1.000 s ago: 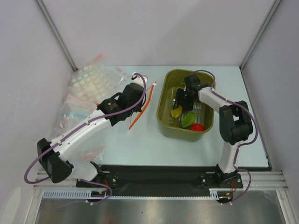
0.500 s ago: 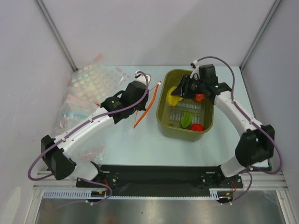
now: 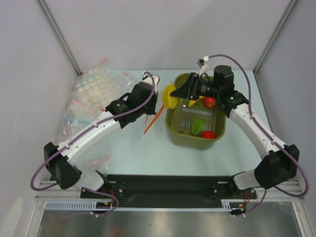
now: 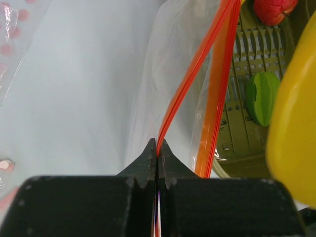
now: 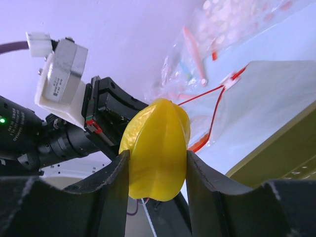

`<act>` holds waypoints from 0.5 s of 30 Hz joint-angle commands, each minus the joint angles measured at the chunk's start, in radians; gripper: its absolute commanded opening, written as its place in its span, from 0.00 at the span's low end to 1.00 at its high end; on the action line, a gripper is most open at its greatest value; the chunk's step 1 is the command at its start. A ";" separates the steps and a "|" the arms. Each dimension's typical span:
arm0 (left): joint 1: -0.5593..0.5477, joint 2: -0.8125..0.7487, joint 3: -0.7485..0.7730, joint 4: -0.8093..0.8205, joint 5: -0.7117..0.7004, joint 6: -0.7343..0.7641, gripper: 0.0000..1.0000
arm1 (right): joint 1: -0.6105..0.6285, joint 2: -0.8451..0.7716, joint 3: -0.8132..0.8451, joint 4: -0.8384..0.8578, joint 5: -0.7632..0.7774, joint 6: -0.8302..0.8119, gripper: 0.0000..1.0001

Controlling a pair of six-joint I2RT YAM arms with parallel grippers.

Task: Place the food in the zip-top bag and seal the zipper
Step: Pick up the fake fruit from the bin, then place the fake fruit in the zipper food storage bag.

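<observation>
My left gripper is shut on one side of the orange-red zipper and holds the clear zip-top bag up by its mouth, left of the basket. The other strip side hangs apart, so the mouth is open. My right gripper is shut on the yellow ribbed fruit, over the basket's left rim beside the bag mouth. Two red fruits and a green piece lie in the basket.
The olive-green basket stands right of centre. A heap of other clear bags with pale dots and pink or blue strips lies at the far left against the wall. Side walls close in the table on both sides.
My right gripper has lifted the yellow fruit out of the basket and carried it left to the basket's left rim. My left gripper with the zipper has shifted slightly right.
</observation>
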 commanded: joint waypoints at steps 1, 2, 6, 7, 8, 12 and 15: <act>0.010 0.003 0.056 0.027 0.048 -0.053 0.00 | 0.031 0.029 0.027 0.055 -0.043 0.030 0.16; 0.010 0.003 0.062 0.027 0.053 -0.055 0.00 | 0.038 0.033 0.029 0.061 -0.040 0.035 0.16; 0.010 -0.003 0.061 0.030 0.056 -0.063 0.00 | 0.071 0.051 0.044 0.043 -0.014 0.026 0.17; 0.010 -0.005 0.059 0.033 0.057 -0.064 0.00 | 0.091 0.057 0.055 0.012 0.019 0.009 0.16; 0.010 -0.006 0.055 0.034 0.060 -0.064 0.00 | 0.100 0.077 0.081 -0.020 0.032 -0.008 0.15; 0.010 -0.011 0.050 0.042 0.066 -0.070 0.00 | 0.126 0.114 0.118 -0.155 0.101 -0.053 0.12; 0.010 -0.022 0.049 0.046 0.062 -0.073 0.00 | 0.126 0.146 0.148 -0.238 0.156 -0.080 0.11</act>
